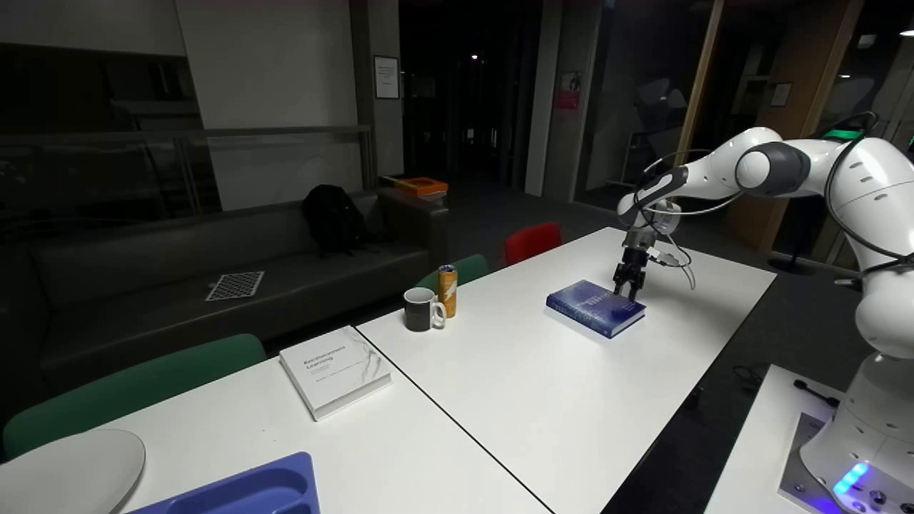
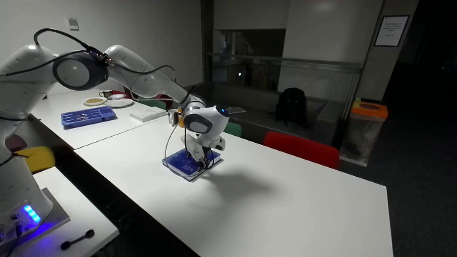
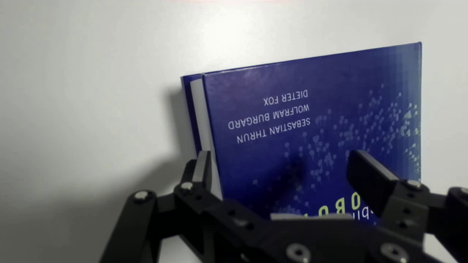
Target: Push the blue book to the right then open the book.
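Note:
The blue book lies closed and flat on the white table in both exterior views. In the wrist view the dark blue cover shows pale print upside down, with white pages along its left edge. My gripper points down at the book's edge. In the wrist view the gripper is open. The left finger is at the page-edge side, and the right finger is over the cover. Nothing is held between them. I cannot tell whether either finger touches the book. The cover's lower part is hidden behind the gripper.
A white book, a mug and an orange can stand along the table's far side. A blue tray and a plate are farther off. A red chair stands at the table edge.

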Controlling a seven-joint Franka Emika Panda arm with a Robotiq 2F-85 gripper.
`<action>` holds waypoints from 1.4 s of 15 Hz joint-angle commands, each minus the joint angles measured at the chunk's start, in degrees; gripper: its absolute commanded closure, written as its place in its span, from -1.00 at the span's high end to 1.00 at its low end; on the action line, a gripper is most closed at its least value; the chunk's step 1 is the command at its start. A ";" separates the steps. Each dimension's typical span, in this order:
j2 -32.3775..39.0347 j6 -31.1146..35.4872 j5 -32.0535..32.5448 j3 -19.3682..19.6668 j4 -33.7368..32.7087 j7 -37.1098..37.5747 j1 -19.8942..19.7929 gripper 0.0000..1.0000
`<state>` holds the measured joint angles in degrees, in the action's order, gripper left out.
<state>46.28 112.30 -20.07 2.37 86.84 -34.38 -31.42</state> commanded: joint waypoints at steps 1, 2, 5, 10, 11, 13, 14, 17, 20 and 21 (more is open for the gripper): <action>0.74 -2.15 -0.39 -0.52 -2.22 -0.85 -0.82 1.00; 0.77 -2.43 -0.43 -0.59 -2.26 -0.84 -0.83 1.00; 0.72 -2.80 -0.57 -0.76 -2.18 -0.84 -0.86 1.00; 0.78 -3.24 -0.44 -0.90 -2.26 -0.78 -0.71 1.00; 0.75 -3.36 -0.43 -0.90 -2.28 -0.78 -0.72 1.00; 0.80 -3.46 -0.38 -0.89 -2.25 -0.66 -0.63 1.00; 0.71 -3.54 -0.46 -0.94 -2.15 -0.66 -0.64 1.00; 0.48 -4.29 -0.71 -1.03 -2.06 -0.40 -0.64 1.00; 0.24 -5.63 -0.86 -0.98 -2.14 -0.12 -0.53 1.00; 0.21 -5.91 -0.88 -0.95 -2.24 0.00 -0.47 1.00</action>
<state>46.31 109.86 -20.06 2.08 86.62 -34.38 -31.39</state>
